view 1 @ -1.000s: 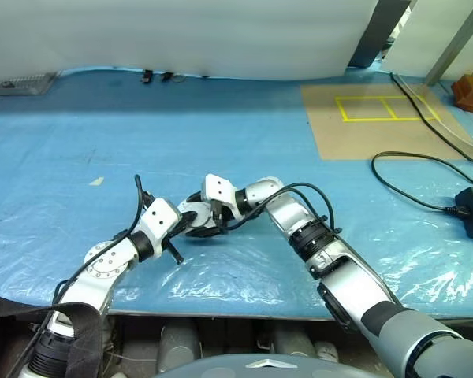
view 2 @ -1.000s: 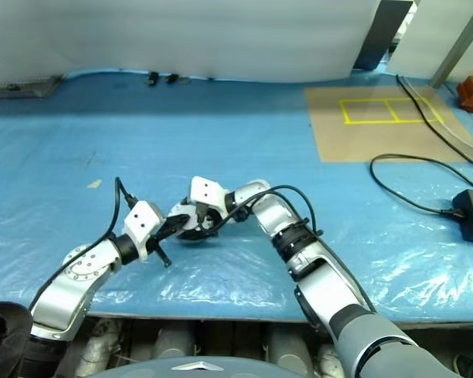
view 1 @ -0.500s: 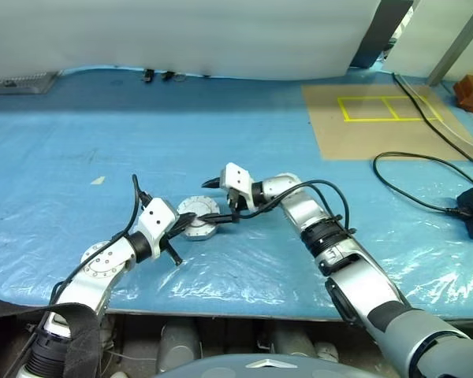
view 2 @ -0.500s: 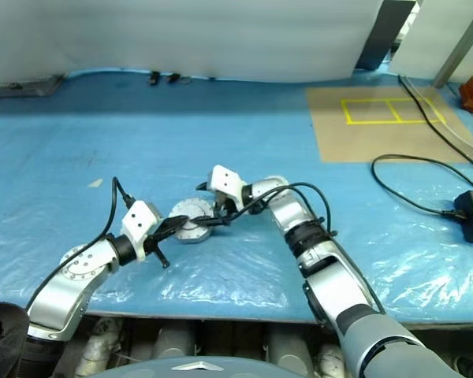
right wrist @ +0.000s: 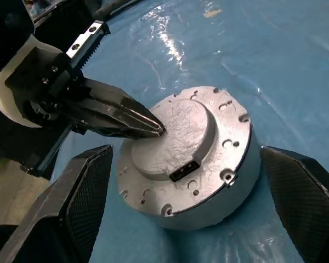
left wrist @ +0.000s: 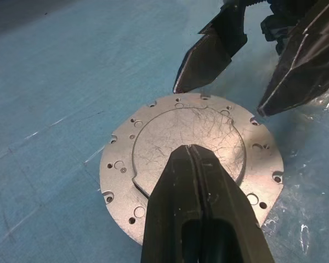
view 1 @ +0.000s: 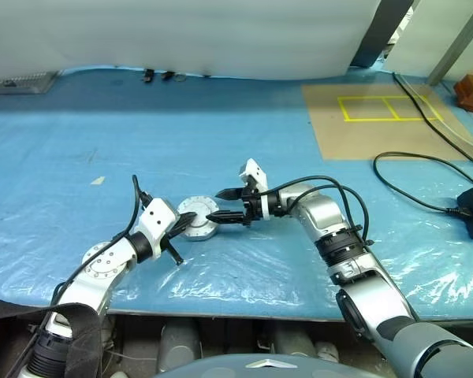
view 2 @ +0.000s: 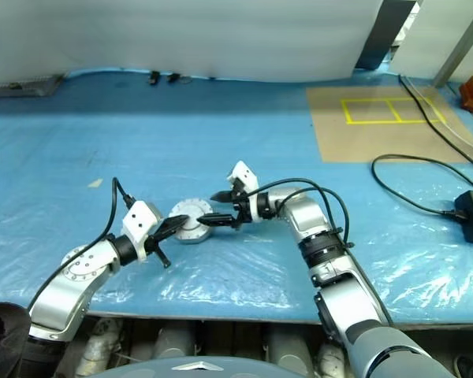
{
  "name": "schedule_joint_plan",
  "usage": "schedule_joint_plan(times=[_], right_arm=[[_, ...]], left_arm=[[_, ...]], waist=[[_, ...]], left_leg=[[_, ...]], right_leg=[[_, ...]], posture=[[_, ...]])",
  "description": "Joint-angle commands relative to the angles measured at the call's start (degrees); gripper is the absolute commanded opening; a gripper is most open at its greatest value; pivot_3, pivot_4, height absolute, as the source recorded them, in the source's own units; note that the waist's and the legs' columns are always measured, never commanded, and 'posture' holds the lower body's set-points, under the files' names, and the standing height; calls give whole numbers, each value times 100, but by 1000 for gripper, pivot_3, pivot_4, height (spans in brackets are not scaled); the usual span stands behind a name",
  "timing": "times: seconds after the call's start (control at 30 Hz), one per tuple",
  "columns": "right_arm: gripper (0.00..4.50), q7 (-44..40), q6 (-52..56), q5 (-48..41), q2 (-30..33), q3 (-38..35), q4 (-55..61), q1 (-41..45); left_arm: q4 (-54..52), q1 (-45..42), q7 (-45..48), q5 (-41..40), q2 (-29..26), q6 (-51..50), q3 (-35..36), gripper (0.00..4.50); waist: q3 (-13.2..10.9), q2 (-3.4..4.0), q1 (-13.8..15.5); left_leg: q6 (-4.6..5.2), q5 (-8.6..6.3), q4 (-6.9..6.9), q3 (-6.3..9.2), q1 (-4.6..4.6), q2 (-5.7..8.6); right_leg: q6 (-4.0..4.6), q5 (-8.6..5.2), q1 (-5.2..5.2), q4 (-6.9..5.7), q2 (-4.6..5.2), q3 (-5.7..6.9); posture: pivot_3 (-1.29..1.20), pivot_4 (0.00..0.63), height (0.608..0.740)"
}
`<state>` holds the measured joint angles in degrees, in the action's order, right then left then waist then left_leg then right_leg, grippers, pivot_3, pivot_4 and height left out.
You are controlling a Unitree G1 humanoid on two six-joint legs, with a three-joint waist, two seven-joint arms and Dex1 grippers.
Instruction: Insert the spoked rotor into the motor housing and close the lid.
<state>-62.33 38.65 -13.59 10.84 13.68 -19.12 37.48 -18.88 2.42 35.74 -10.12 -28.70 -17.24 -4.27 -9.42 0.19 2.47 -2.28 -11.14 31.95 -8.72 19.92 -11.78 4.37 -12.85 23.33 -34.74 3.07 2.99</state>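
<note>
Left wrist view: my shut left claw (left wrist: 193,150) presses the lid (left wrist: 189,164); my right claw (right wrist: 181,192) gapes empty, closing isn't finished, I shouldn't release yet

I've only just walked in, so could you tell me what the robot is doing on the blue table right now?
The robot is working on a round silver motor assembly that sits on the blue plastic-covered table, with its flat silver cover on top. The left end effector is shut, its tips resting over the raised centre of that cover. The right end effector is open, pointing at the assembly from the other side without gripping it. No copper windings or spoked rotor can be seen, so the unit looks closed.
</note>
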Motion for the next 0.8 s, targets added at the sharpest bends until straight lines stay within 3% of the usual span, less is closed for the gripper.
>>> schedule_joint_plan(times=[0.03, 0.27, 0.5, 0.7, 0.8], right_arm=[[4457, 420, 635, -35, 16, 9, 206, -56], [4457, 664, 887, 165, 236, 339, 185, -85], [4457, 898, 2414, -575, -7, -52, 418, 43], [4457, 1464, 3588, -1125, -471, -630, 598, 110], [4457, 2093, 3833, -1296, -1040, -1414, 275, 284]], left_arm=[[164, 201, -48, 118, -16, -114, -100, 0], [147, 215, -35, 81, 0, -20, -98, 0], [137, 217, -35, 87, 4, 12, -108, 0], [85, 285, -79, 106, -4, 46, -77, 0], [68, 299, -85, 109, -17, 45, -96, 0]], waist=[[0, 0, -1], [0, 0, 2], [0, 1, 3], [0, 1, -3], [-1, 2, -20]], left_leg=[[0, 0, 0, 0, 0, 0], [-1, 0, -5, 0, -2, 1], [-1, 0, -9, 1, -8, 2], [-3, 1, -16, 2, -11, 3], [-18, 9, -18, 2, -16, 2]], right_leg=[[-2, -1, 0, 0, 0, 0], [-11, -6, -3, 2, 0, 0], [-11, -7, -6, 5, 1, 0], [-12, -7, -5, 6, 0, 0], [-12, -7, -2, 6, 0, -1]], posture=[[0, 150, 740], [0, 150, 740], [0, 150, 740], [0, 150, 740], [0, 150, 740]])
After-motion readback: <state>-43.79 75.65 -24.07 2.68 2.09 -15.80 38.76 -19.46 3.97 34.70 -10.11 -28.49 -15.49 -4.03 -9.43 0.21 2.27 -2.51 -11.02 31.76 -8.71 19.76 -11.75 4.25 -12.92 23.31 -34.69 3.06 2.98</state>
